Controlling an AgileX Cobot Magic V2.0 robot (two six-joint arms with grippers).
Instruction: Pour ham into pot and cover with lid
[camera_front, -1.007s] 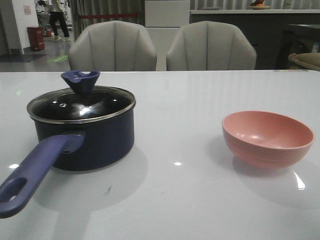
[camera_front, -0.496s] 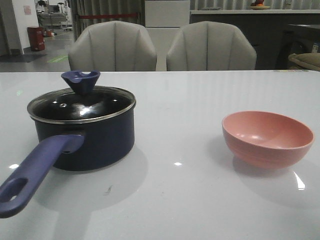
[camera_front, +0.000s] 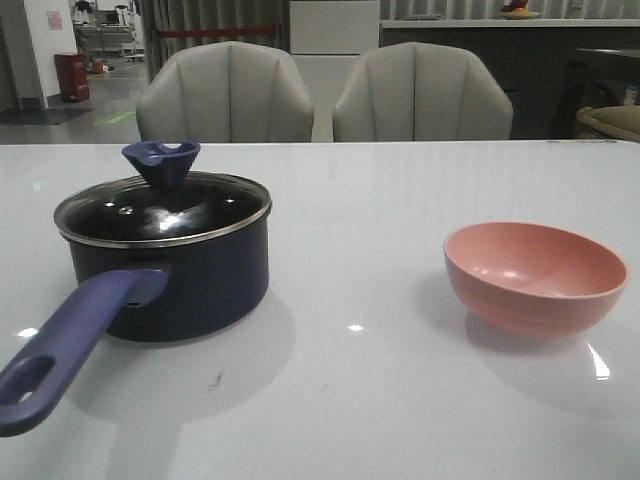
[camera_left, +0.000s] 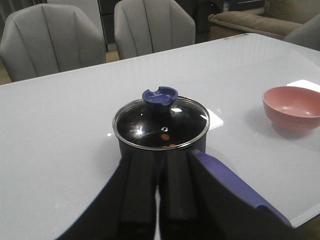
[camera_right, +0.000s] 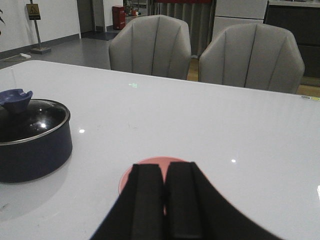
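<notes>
**Both grippers closed and empty, lid seated on pot**

Left gripper (camera_left: 159, 200) has its two dark fingers (camera_left: 137, 195) pressed together with only a thin seam between them, pinching nothing. Just beyond its fingertips stands the pot (camera_left: 160, 142), so near that the fingers hide part of its near wall. The pot's handle (camera_left: 235, 187) runs back alongside the gripper, passing close by it and ending short of the picture's edge. The lid (camera_left: 161, 124) sits level on the pot, its metal rim matching the pot's rim all round, with the blue knob (camera_left: 159, 96) upright at the middle of the lid. Through the glass, a few small orange bits of ham (camera_left: 166, 136) show inside the pot, ahead of the fingertips. The bowl (camera_left: 292, 106) lies well off to the side of this gripper, apart from the pot.

Right gripper (camera_right: 163, 200) is likewise pressed shut and holds nothing. The pink bowl sits directly ahead of its fingertips, partly hidden behind them; its contents cannot be made out from there. The pot is well off to one side of this gripper.

In the front view neither gripper appears; the bowl's visible inside looks bare. Everything rests on the white table (camera_front: 360, 200), with two grey chairs (camera_front: 225, 92) beyond its far edge.
</notes>
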